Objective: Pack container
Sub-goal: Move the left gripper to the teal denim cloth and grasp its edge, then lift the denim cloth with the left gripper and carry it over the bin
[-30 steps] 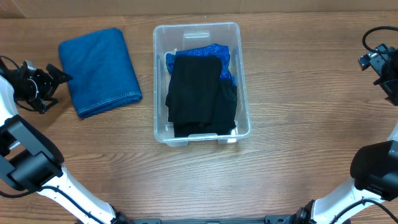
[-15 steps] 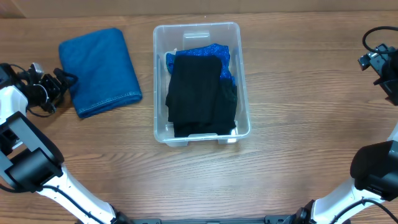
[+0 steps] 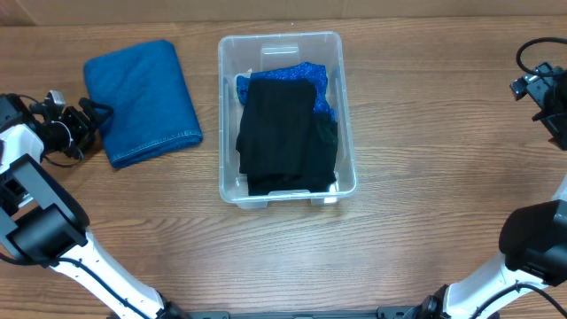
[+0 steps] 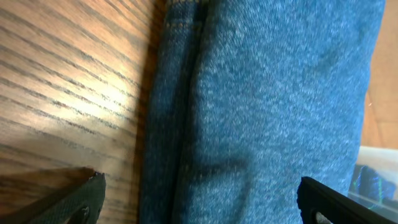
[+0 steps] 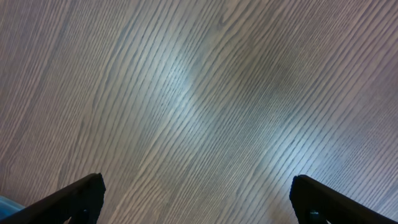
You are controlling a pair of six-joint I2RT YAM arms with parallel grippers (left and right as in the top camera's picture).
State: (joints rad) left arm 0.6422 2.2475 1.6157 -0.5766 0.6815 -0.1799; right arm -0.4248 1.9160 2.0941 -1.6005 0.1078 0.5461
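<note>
The container [image 3: 221, 133] is sitting mid-counter [image 3: 425, 177], upright and open-topped. A black folded cloth [image 3: 285, 137] is lying inside it, covering most of a bright blue cloth [image 3: 301, 73] that is peeking out at the far end. Left of the container, a folded denim cloth [image 3: 142, 99] is resting on the wood. The left pincer [image 3: 93, 122] is hovering right at the denim's left edge, its fingers [image 4: 81, 199] spread wide. The right pincer [image 5: 199, 199] is hanging far off to the right over bare wood, also gaping wide and holding nothing.
</note>
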